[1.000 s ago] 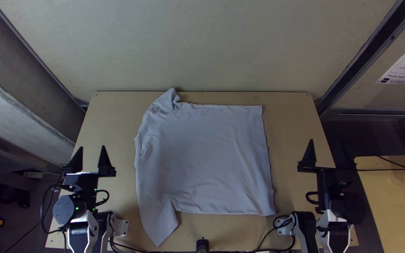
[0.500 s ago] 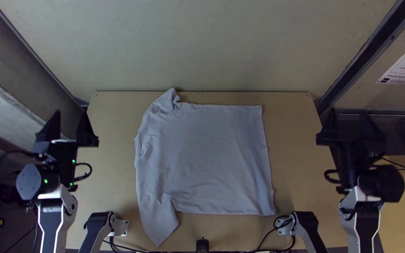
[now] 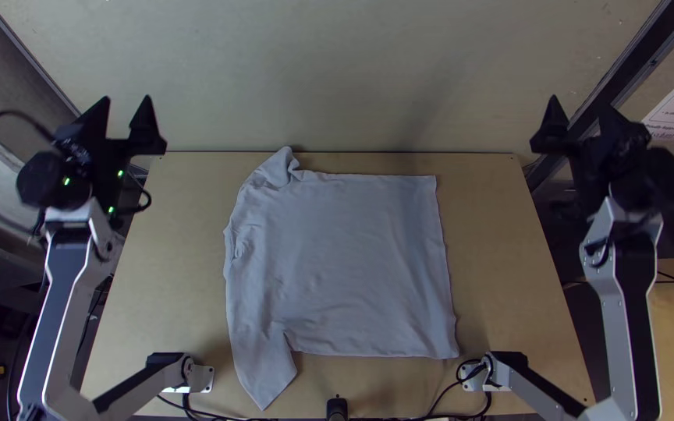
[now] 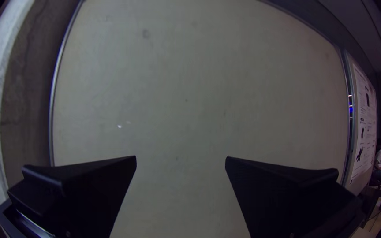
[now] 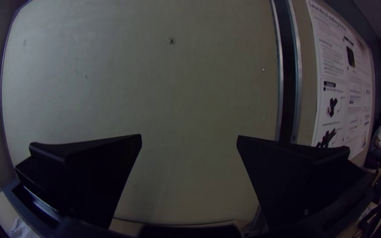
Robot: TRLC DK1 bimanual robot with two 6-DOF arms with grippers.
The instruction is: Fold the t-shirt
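From the centre of the table (image 3: 509, 312), the spread t-shirt (image 3: 337, 257) is seen slightly toward nine. Apart and empty, the left gripper (image 3: 126, 98) and right gripper (image 3: 582, 102) are held near ten and two; the far side is blocked by a wall (image 3: 329, 70) at twelve.

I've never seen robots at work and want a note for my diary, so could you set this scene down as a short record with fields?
Shirt: t-shirt, pale, not folded
Lie: mostly spread flat; one part bunched at the far edge, another sticking out towards the near edge
Surface: light wooden table
Left gripper: open, empty, by the table's far left corner in the top view
Right gripper: open, empty, by the far right corner there
Contact: neither gripper touches the shirt
Wall: printed poster
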